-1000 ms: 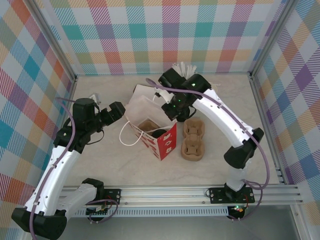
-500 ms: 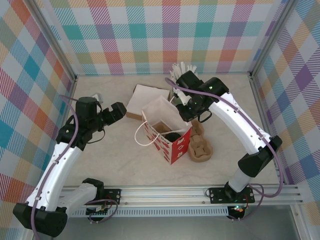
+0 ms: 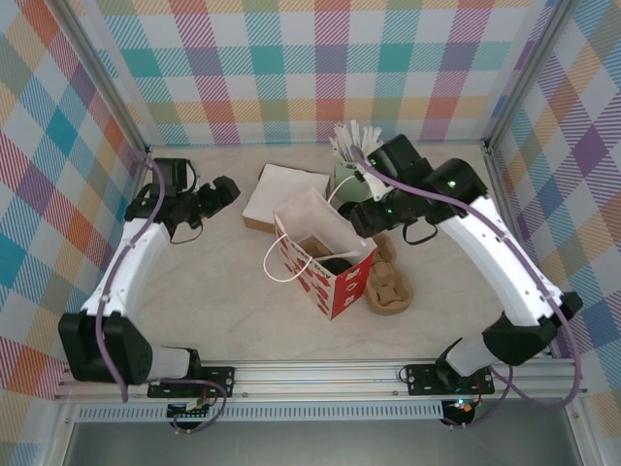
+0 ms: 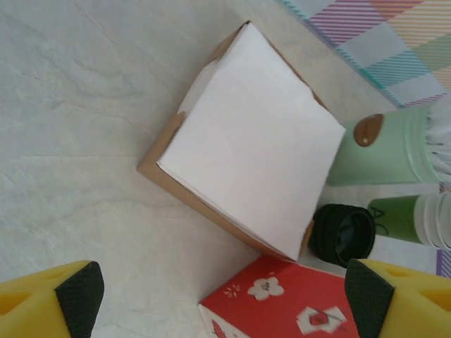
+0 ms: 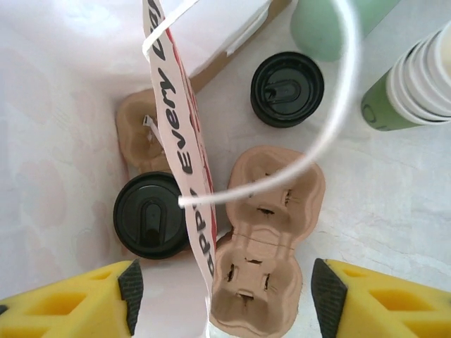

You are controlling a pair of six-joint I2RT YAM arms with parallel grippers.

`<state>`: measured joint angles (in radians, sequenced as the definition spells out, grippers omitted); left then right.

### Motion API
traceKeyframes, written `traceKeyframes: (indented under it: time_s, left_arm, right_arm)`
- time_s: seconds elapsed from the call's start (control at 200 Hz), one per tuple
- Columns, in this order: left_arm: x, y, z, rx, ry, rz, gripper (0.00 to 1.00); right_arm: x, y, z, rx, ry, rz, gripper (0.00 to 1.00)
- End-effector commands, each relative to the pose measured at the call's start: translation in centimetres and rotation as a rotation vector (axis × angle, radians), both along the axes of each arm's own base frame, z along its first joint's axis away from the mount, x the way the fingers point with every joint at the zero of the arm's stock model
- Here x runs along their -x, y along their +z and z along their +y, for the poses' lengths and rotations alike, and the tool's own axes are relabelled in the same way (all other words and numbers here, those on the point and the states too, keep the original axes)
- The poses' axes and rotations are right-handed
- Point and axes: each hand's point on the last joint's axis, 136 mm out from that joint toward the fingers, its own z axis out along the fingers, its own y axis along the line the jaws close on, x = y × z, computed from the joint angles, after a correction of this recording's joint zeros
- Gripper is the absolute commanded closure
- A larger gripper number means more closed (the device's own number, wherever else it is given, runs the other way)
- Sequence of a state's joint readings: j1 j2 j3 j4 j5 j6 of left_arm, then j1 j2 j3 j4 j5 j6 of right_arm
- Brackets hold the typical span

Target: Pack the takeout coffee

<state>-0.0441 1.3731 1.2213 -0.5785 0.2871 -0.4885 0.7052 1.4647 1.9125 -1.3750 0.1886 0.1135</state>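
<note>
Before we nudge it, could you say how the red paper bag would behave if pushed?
The bag, thin paper, would probably buckle. The lidded cup inside should steady it, though a high push might tip it.

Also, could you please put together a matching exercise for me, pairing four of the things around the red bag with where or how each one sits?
Things:
1. takeout coffee
2. loose cardboard carrier
3. mint cup
4. white-topped box

Places or states:
A. holds white sticks
B. inside the red bag
C. flat on the table, on the far side of the bag
D. on the table beside the bag, slots unfilled

Pairs: 1-B, 2-D, 3-A, 4-C
</note>
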Motion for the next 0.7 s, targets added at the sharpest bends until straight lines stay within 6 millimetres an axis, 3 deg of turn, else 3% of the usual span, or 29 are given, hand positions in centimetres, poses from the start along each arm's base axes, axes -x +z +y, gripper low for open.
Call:
traceKeyframes:
  time_s: [0.0,0.17,0.3,0.49,0.695]
  left_arm:
    - [-2.2,-0.7,-0.6,0.057,-0.084,-0.006,0.12]
    - [-5.1,-4.6,-2.7,0.161,-0.197,0.060,0.17]
    - [-7.1,-7.4,-2.7,0.147,-0.210,0.097,0.18]
    - [-8.8,-10.1,-2.2,0.113,-0.207,0.139,0.18]
    - [-9.3,-11.7,-3.5,0.188,-0.253,0.186,0.28]
  right_arm:
    - [1.1,2.7,-1.3,-0.098,-0.051,-0.072,0.30]
    - [2.5,4.0,-2.2,-0.202,-0.062,-0.155,0.27]
    - [3.0,3.6,-3.1,-0.204,-0.082,-0.173,0.25]
    - [3.0,2.8,-3.6,-0.169,-0.094,-0.164,0.25]
    - [2.7,2.5,-3.7,-0.153,-0.099,-0.168,0.25]
